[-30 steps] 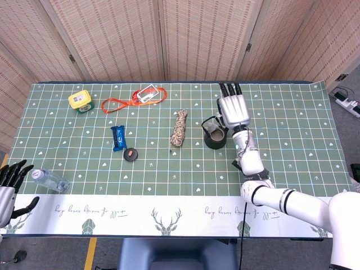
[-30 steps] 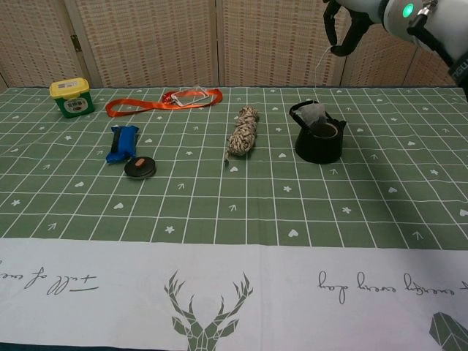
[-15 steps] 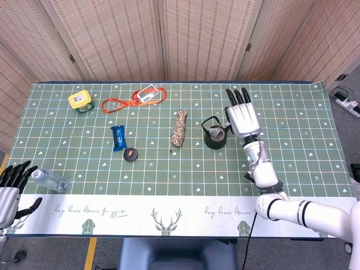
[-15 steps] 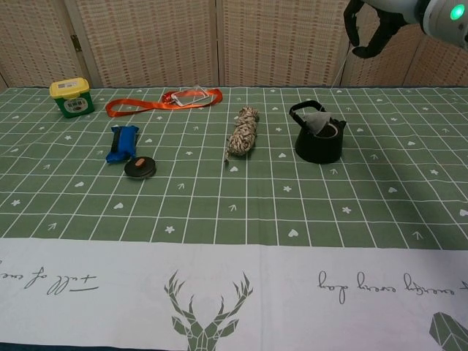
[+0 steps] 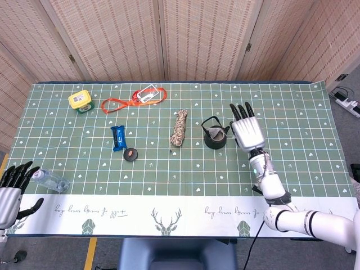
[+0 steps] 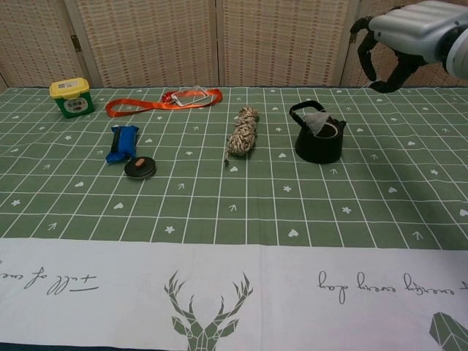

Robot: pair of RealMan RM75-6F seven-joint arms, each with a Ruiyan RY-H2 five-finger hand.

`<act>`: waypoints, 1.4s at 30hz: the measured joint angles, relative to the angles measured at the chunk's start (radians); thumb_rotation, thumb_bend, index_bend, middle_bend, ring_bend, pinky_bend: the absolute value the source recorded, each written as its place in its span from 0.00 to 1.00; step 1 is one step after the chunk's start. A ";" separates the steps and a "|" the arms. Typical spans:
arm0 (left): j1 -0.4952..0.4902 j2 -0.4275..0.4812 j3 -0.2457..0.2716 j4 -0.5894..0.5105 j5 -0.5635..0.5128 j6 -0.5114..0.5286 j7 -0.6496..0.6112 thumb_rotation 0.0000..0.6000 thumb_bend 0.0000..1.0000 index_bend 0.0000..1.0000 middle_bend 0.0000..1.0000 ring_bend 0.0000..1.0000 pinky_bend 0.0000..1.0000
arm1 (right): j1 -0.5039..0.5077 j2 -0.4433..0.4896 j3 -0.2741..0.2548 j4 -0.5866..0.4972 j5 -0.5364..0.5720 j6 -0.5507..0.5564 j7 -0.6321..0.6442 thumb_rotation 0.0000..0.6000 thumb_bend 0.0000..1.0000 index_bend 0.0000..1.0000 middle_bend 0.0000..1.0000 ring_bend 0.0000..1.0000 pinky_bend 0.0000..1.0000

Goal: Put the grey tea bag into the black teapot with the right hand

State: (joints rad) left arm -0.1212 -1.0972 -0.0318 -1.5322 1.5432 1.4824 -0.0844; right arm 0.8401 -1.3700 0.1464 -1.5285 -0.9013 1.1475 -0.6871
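Grey tea bag (image 6: 316, 122) lodged in the mouth of the black teapot (image 6: 319, 141), one corner poking above the rim under the arched handle. Teapot upright on the green tablecloth (image 6: 219, 197), right of centre and nearer the far edge than the near white border. Right hand (image 6: 398, 40) raised above the cloth, off to the pot's right and well apart from it, fingers spread and loosely curved, holding nothing; a thin string runs from the bag toward the fingers. Left hand (image 5: 12, 183) low at the near left corner, fingers apart, empty, beside a plastic water bottle (image 5: 50, 180) lying just short of the white border.

Placement judged essentially made; step in hand judged the retreat. Best done by lifting clear on the right side, away from the handle, with fingers kept wide so nothing snags the bag's raised corner or tips the pot. Worth checking from the chest view that the bag sits inside the rim rather than draped over it; not fully clear from here how deep it has settled.

Elsewhere on the cloth: coiled rope (image 6: 243, 132) just left of the teapot, blue packet (image 6: 121, 142) and small round black lid (image 6: 139, 167) toward the left, orange lanyard (image 6: 161, 102) along the far edge, yellow-lidded tub (image 6: 71, 97) at the far left corner.
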 measured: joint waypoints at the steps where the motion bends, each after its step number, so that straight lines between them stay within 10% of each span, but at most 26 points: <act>1: 0.000 -0.001 0.000 0.000 0.000 0.000 0.002 1.00 0.27 0.10 0.00 0.04 0.04 | -0.009 0.004 -0.009 -0.007 -0.014 0.007 0.002 1.00 0.41 0.74 0.09 0.09 0.00; 27: -0.005 -0.008 -0.001 0.000 -0.008 -0.011 0.019 1.00 0.27 0.10 0.00 0.05 0.05 | -0.120 -0.046 -0.083 0.074 -0.173 0.003 -0.006 1.00 0.41 0.74 0.09 0.09 0.00; 42: -0.005 -0.011 -0.003 -0.001 -0.015 -0.012 0.026 1.00 0.27 0.10 0.00 0.05 0.05 | -0.152 0.016 -0.115 -0.020 -0.100 -0.058 -0.104 1.00 0.38 0.00 0.00 0.00 0.00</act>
State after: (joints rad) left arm -0.1264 -1.1079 -0.0347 -1.5336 1.5285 1.4708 -0.0583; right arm 0.6884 -1.3542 0.0315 -1.5483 -1.0012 1.0897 -0.7913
